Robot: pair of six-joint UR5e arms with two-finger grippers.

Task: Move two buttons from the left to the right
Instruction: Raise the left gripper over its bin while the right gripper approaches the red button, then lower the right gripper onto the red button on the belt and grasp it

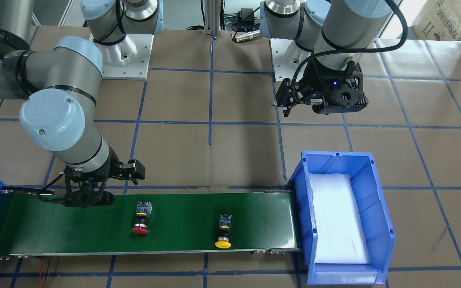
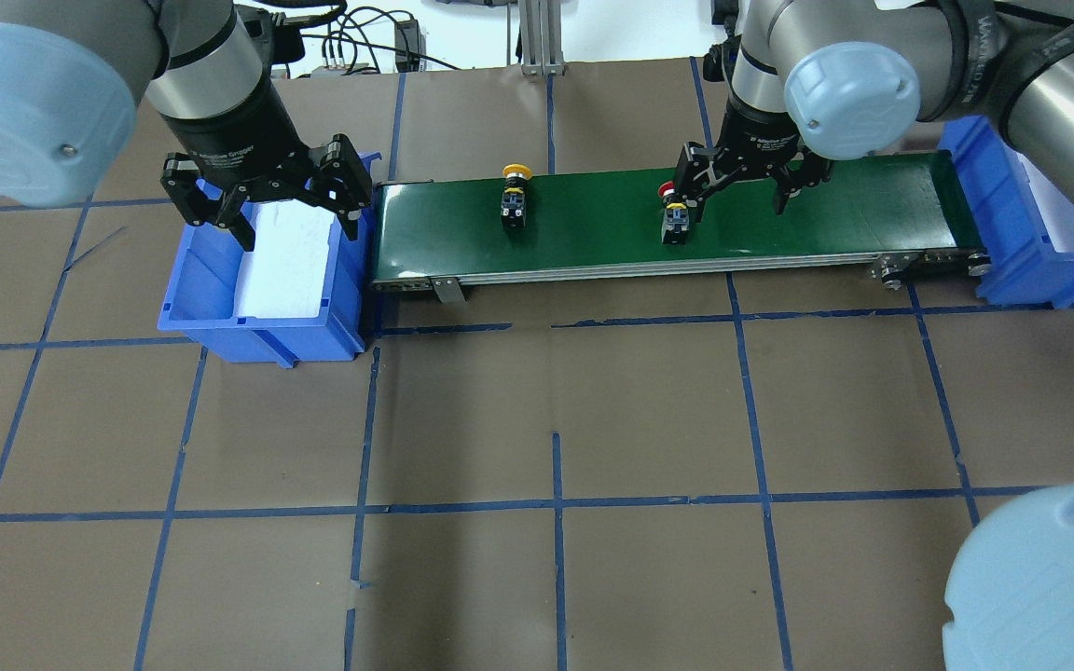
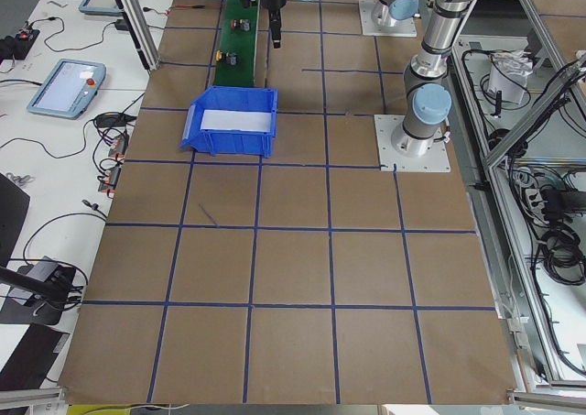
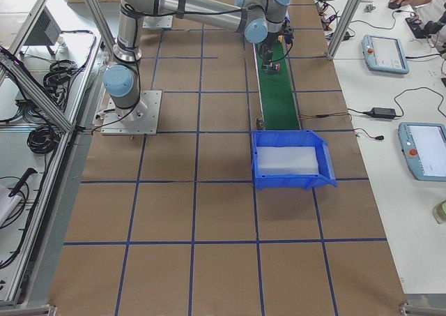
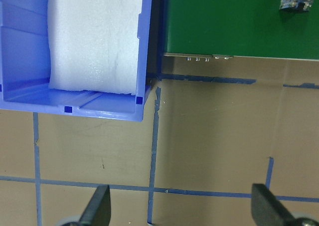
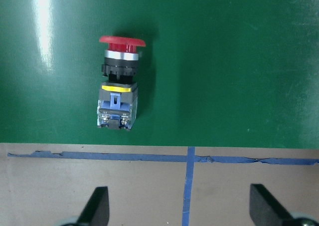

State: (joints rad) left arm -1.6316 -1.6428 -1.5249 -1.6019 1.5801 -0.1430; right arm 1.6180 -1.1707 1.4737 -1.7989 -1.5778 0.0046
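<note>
Found the right gripper (image 2: 737, 196) spread wide and empty, hanging about the robot-side edge of the belt (image 2: 826, 205); found the left gripper (image 2: 297, 224) likewise wide and empty, off the belt's left end, above the bare table beside the robot-side corner of the foam-lined blue bin (image 2: 201, 298) butted against that end; saw the red button (image 2: 674, 219) lying on its side on the belt, just beside the right gripper, past mid-belt toward the right end, cap toward the belt's far edge; saw the yellow button (image 2: 513, 196) lying the same way, nearer the belt's left end, well apart from the red one; noted a second blue bin (image 2: 1012, 252) at the belt's right end; with both buttons on the belt, judged the task unfinished; judged the risks thus: closing on the round cap instead of the squarer black-and-blue body and squirting the red button across the belt; coming down off-centre and rolling it toward the belt's edge; descending too low and scraping the belt; got from the right wrist view the red button's exact lie, chrome collar and body end near the belt's robot-side edge, unreadable overhead; learned from the front-facing view of a clear gap along the belt between gripper and red button, masked overhead by a finger overlapping the cap; caught in the left wrist view only a corner of the yellow button; could not tell either claw's spread from the side views
</note>
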